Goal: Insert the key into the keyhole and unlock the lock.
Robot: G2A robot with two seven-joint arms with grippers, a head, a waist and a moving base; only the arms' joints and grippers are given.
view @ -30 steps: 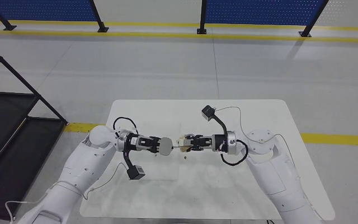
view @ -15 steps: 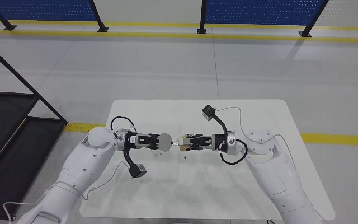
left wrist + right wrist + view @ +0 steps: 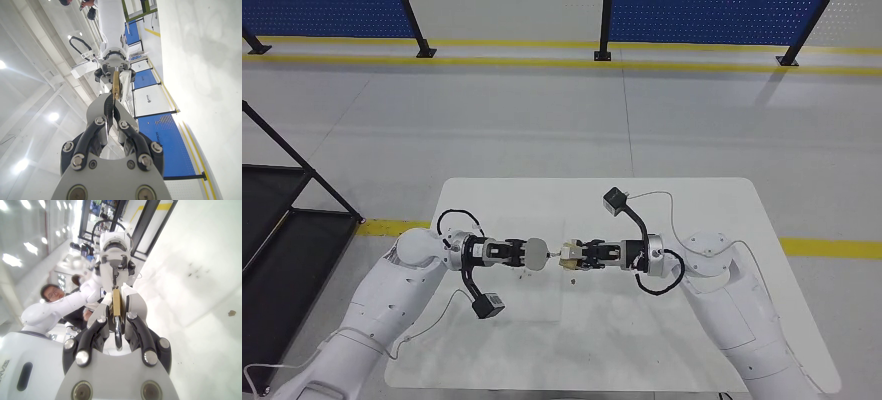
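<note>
The left gripper is closed on the key. Its two black pads press the key flat between them, so in the left wrist view the key is seen only by its thin edge. The key points straight away from the gripper, and its tip meets the end face of the lock. How deep it sits in the keyhole I cannot tell.

The right gripper is closed on the lock, a small brass padlock, with one white finger on each flat side. The steel shackle points back toward the wrist, and the keyhole end faces the other arm.

In the top view the two arms come from opposite sides, and the left gripper and the right gripper meet nose to nose on one line. Both are held above the white table, near its middle, with the lock between them, off the surface.

On the table, just under the meeting point, lies a small brownish speck. Beside the table on the floor stands a black rack, and farther behind are blue barrier panels along a yellow line.
</note>
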